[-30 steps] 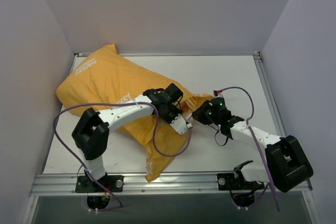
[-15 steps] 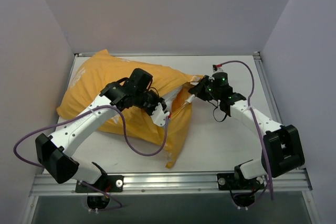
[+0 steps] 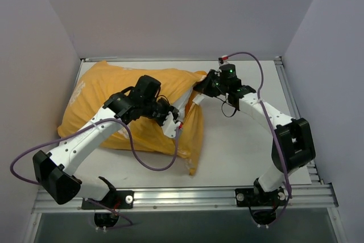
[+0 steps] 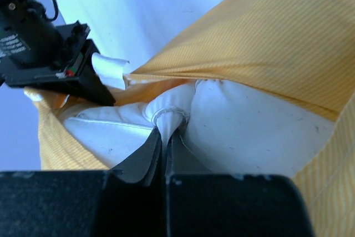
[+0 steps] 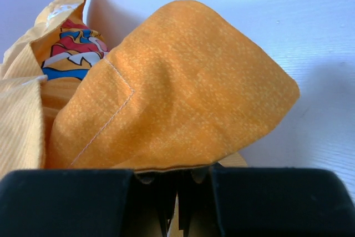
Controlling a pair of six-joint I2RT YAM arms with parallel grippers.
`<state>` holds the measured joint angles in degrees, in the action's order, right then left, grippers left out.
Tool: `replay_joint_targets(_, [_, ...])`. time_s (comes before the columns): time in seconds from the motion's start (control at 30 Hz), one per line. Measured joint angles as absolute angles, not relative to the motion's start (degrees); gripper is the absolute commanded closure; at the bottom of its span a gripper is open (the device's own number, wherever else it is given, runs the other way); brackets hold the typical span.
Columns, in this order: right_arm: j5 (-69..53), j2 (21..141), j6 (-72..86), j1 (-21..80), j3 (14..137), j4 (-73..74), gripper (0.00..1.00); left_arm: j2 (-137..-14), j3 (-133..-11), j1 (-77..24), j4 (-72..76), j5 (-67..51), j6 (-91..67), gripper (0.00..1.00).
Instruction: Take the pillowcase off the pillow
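Now: pulling pillow and case apart at the open mouth.

The left fingers (image 4: 145,156) are closed on a pinched fold of the plump plain white stuffed pillow (image 4: 244,120), just inside the mouth of the bright orange-yellow printed fabric pillowcase (image 3: 114,98). The case lies across the far-left part of the white worktop (image 3: 244,140), and the right fingers (image 4: 108,69) are clamped on its stitched edge. I judge the arms should draw in opposite directions along the pillow's length, with the case edge lifted to hold the mouth open. The pull should be slow, so the thin pinch does not slip. Most of the pillow is hidden inside the case, so how far out it is cannot be told. In their own wrist view, the right fingertips are buried under cloth.
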<state>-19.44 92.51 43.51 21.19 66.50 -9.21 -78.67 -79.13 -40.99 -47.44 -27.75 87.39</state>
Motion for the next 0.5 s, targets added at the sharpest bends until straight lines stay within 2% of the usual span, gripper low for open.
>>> replay_joint_targets(0.33, [-16.9,93.5,45.6,23.8,75.9,-10.0,1.00,-78.1,-78.8,-41.6,-48.2,-28.1,87.5,0.98])
replay_joint_targets(0.5, [-18.0,101.0,47.9,23.8,76.4,-10.8,1.00,-77.6,-78.8,-42.4,-48.4,-27.8,88.3,0.98])
